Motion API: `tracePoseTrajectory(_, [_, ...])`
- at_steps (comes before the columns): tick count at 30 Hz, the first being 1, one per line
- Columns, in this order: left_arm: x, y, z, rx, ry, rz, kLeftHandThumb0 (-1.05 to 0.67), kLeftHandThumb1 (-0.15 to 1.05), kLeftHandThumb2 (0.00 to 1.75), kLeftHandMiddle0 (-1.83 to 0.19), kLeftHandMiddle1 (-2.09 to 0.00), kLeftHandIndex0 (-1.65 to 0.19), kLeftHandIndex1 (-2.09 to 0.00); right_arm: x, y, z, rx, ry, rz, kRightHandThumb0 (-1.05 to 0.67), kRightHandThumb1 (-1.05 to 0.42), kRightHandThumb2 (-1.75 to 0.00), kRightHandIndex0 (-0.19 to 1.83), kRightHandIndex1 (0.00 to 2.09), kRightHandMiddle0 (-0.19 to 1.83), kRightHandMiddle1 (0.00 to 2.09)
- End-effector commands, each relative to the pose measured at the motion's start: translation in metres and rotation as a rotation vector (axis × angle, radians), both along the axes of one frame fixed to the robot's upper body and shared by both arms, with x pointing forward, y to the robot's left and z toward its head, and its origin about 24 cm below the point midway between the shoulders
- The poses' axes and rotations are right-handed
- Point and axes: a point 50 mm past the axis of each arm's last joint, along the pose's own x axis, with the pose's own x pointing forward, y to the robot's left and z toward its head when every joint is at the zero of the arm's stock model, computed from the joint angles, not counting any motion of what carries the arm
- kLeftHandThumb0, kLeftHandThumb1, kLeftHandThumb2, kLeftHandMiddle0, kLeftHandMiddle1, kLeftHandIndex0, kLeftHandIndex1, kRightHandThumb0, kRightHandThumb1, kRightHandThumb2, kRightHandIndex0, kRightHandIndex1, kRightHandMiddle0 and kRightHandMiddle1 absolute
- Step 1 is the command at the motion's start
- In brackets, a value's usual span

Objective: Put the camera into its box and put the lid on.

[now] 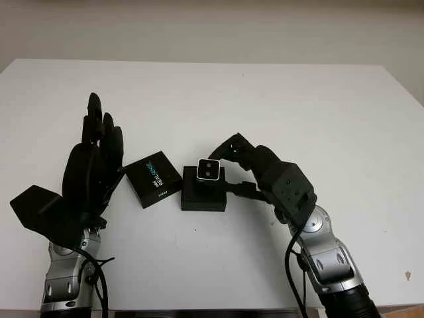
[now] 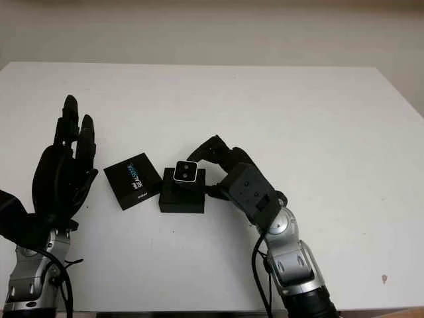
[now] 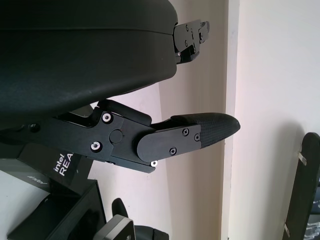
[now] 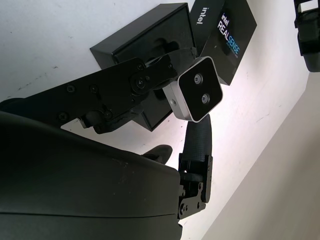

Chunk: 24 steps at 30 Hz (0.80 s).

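Observation:
My right hand [image 1: 224, 171] is shut on the small silver camera [image 1: 209, 171], whose black two-lens face points up. It holds the camera upright just above the open black box [image 1: 204, 197] at the table's middle. In the right wrist view the camera [image 4: 197, 90] sits between two black fingers [image 4: 196, 142] over the box [image 4: 145, 50]. The black lid [image 1: 154, 179], printed "intel REALSENSE", lies flat just left of the box, touching or nearly touching it. My left hand [image 1: 103, 129] is open and raised upright, immediately left of the lid.
The white table [image 1: 278, 99] runs wide behind and to the right of the box. A pale wall stands beyond its far edge. In the left wrist view the lid [image 3: 60, 167] and a corner of the box [image 3: 65, 215] lie beneath my left hand.

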Motion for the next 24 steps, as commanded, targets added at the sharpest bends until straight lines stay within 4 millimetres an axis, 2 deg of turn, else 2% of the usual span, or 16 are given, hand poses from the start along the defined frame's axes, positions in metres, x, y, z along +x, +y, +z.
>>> tracePoseTrajectory(1, [-0.001,-0.001,0.002,0.009,-0.013,-0.001,-0.66,1.05,0.56,0.19,0.00,0.19,0.00,-0.001,0.002,0.003,0.006,-0.020,0.004,-0.34,-1.05,-0.08,0.16,0.52,0.17,1.87])
tracePoseTrajectory(24, [-0.002,0.000,0.002,0.014,-0.016,0.004,-0.65,1.05,0.57,0.19,0.00,0.19,0.00,0.004,0.010,-0.010,-0.009,0.084,0.045,-0.32,-1.05,-0.10,0.14,0.59,0.18,1.83])
